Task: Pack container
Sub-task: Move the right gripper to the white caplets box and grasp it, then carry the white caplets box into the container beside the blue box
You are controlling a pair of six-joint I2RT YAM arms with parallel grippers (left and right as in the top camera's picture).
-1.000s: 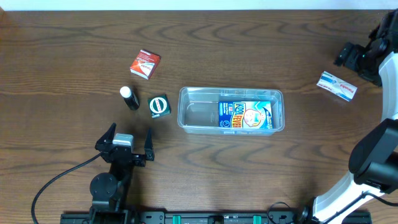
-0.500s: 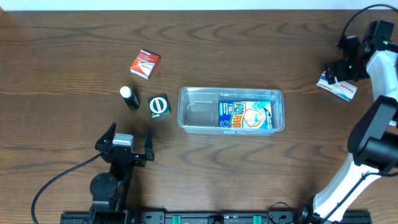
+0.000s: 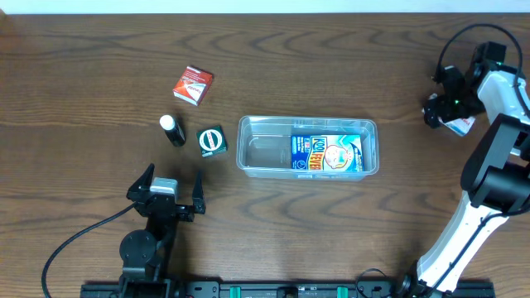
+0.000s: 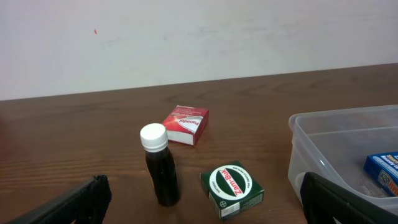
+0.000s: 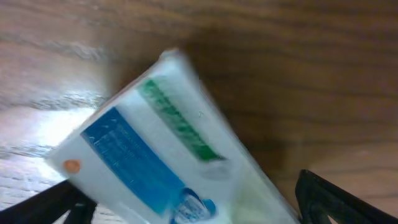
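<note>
The clear plastic container sits mid-table with a blue box lying in its right half. A red box, a dark bottle with a white cap and a green Zam-Buk box lie to its left. My left gripper is open and empty near the front edge; its wrist view shows the bottle, green box, red box and container. My right gripper is open, low over a white and blue box at the far right. The box lies between its fingers.
The left arm's cable runs along the front left of the wooden table. The right arm stretches along the right edge. A white wall stands behind the table's far edge.
My right gripper has moved left and down from the far right corner onto the white and blue box, now straddling it. The left arm and the other items have not moved.
</note>
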